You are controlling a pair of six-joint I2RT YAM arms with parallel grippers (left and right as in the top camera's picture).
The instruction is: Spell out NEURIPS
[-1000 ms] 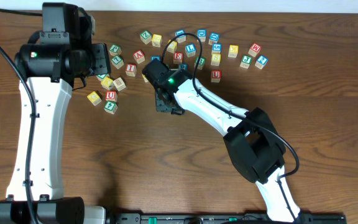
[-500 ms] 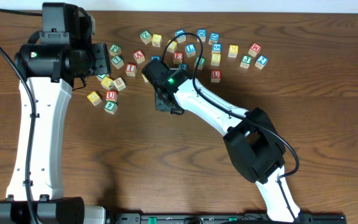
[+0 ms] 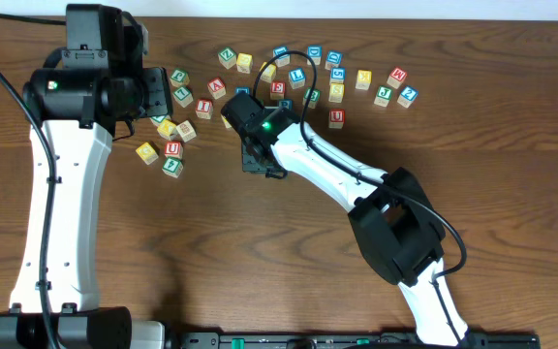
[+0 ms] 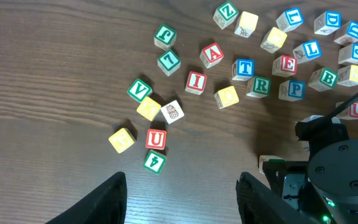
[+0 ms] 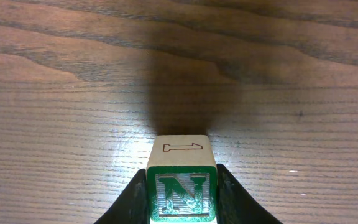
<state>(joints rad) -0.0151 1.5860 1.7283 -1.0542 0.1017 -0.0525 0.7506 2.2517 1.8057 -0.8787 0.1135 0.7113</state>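
Over wood table (image 5: 73,93), right tool (image 5: 180,185) pinching pale N cube (image 5: 180,157), pale letter on green face; left tool (image 4: 182,190) spread.

We look straight down on the whole worktop (image 3: 211,262); left wrist shares its cubes (image 4: 156,139) from height; right wrist frames the N cube (image 5: 181,186) close-up.

Dark brown wood-grain table (image 3: 211,252) fills all views, grain running left-right. Black rail (image 3: 356,339) along the bottom edge overhead. Right wrist view: bright glare patch (image 5: 129,140) on the wood, soft dark shadow (image 5: 191,93) just beyond it.
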